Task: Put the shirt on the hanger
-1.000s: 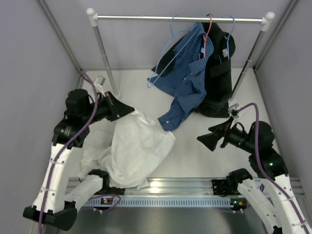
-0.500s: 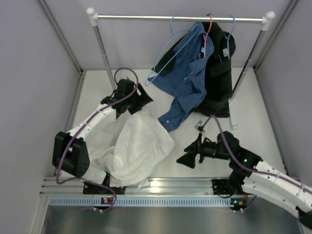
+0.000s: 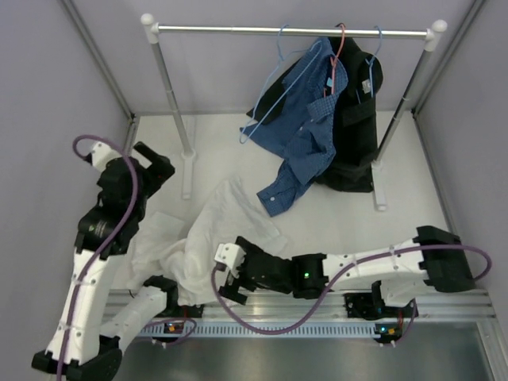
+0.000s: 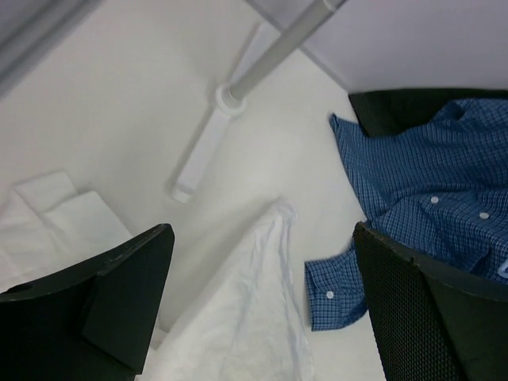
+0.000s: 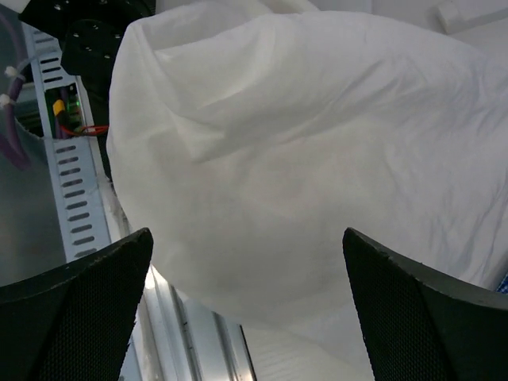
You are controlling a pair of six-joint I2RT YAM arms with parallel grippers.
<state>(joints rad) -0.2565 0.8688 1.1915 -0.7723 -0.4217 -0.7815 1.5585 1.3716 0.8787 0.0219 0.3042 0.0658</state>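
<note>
Two grey side walls enclose a white tabletop (image 3: 333, 230) carrying a garment rack (image 3: 290, 30). White shirt (image 3: 230, 226) lies crumpled at near left. The right end effector (image 3: 226, 275), jaws wide and empty, sits over its near edge. The left end effector (image 3: 155, 169), likewise fully spread and empty, stands to its left. Hanger (image 3: 279, 41) hangs on the rack's rod, well apart from both.

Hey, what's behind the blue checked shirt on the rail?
A black garment hangs behind the blue checked shirt, showing on both sides; the part between is covered.
</note>
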